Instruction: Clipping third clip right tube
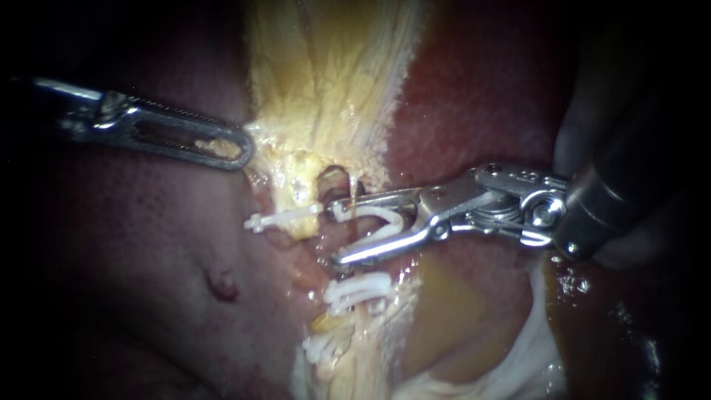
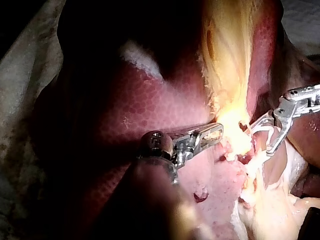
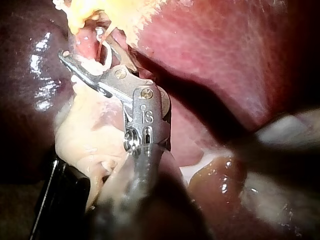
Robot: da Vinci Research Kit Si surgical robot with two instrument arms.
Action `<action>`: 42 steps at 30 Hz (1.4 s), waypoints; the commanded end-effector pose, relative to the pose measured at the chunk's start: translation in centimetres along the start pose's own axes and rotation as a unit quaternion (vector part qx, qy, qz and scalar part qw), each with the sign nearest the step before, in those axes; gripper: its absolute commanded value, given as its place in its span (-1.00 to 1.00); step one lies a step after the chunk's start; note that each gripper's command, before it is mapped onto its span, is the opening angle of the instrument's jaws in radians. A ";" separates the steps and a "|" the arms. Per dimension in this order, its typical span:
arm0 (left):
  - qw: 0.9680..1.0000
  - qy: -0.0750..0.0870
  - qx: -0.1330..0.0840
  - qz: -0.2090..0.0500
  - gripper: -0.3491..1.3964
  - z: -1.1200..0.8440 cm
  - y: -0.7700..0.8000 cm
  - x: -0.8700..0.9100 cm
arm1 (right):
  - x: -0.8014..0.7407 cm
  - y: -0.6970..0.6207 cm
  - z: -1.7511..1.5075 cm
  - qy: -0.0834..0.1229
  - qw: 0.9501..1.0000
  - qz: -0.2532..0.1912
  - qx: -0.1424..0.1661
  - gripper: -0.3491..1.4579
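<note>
My right instrument (image 1: pixel 337 231) comes in from the right; its jaws stand apart and carry a white clip (image 1: pixel 374 222), still spread. A thin tube (image 1: pixel 354 194) runs down between these jaws. Two more white clips (image 1: pixel 357 290) (image 1: pixel 322 348) sit lower on the same strand. Another white clip (image 1: pixel 285 217) lies across the yellow stump to the left. My left instrument (image 1: pixel 235 148) is shut on the edge of the yellowish tissue (image 1: pixel 326 74). The left wrist view shows both instruments (image 2: pixel 212 134) (image 2: pixel 260 137). In the right wrist view the jaws (image 3: pixel 82 45) reach up to the tissue.
Dark red liver (image 1: pixel 133 244) lies on the left and also at the upper right (image 1: pixel 481 89). Pale white and yellow tissue (image 1: pixel 518 355) lies below the right instrument. A small dark red spot (image 1: pixel 222 285) marks the liver surface.
</note>
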 end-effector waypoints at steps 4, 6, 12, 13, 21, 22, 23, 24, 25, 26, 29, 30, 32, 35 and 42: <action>1.000 0.000 0.000 0.000 -1.00 0.00 0.00 0.00 | 0.00 -0.01 0.01 0.009 1.000 0.005 0.004 -0.06; 1.000 0.000 0.000 0.000 -1.00 0.00 0.00 0.00 | 0.00 -0.02 0.01 0.010 1.000 0.008 0.004 -0.06; 1.000 0.000 0.000 0.000 -1.00 0.00 0.01 0.00 | 0.03 -0.05 0.02 0.031 0.999 0.022 0.023 -0.06; 1.000 0.000 0.000 0.000 -1.00 0.00 0.01 0.00 | 0.04 -0.06 0.02 0.032 0.999 0.025 0.027 -0.06; 1.000 0.000 0.001 0.000 -1.00 0.00 0.02 0.00 | 0.11 -0.22 0.06 0.045 0.997 0.033 0.056 -0.06; 1.000 0.000 0.001 0.000 -1.00 0.00 0.02 0.00 | 0.13 -0.25 0.06 0.047 0.997 0.033 0.059 -0.06; 1.000 0.000 0.001 0.000 -1.00 0.01 0.02 0.00 | 0.15 -0.29 0.06 0.049 0.996 0.034 0.063 -0.06; 1.000 0.000 0.001 0.000 -1.00 0.01 0.02 0.00 | 0.18 -0.32 0.06 0.051 0.996 0.034 0.066 -0.06; 1.000 0.000 0.001 0.001 -1.00 0.01 0.03 0.00 | 0.21 -0.36 0.06 0.054 0.996 0.034 0.068 -0.06; 1.000 0.000 0.001 0.001 -1.00 0.01 0.03 0.00 | 0.22 -0.37 0.06 0.055 0.995 0.034 0.070 -0.06; 1.000 0.000 0.001 0.001 -1.00 0.01 0.03 0.00 | 0.28 -0.45 0.06 0.058 0.995 0.036 0.073 -0.06; 1.000 0.000 0.001 0.001 -1.00 0.01 0.03 0.00 | 0.30 -0.46 0.05 0.058 0.995 0.036 0.074 -0.06; 1.000 0.000 0.001 0.001 -1.00 0.01 0.03 0.00 | 0.32 -0.49 0.05 0.058 0.995 0.036 0.074 -0.06; 1.000 0.000 0.001 0.001 -1.00 0.01 0.03 0.00 | 0.32 -0.49 0.04 0.058 0.995 0.037 0.075 -0.06; 1.000 0.000 0.001 0.001 -1.00 0.01 0.03 0.00 | 0.31 -0.45 0.02 0.058 0.995 0.036 0.075 -0.09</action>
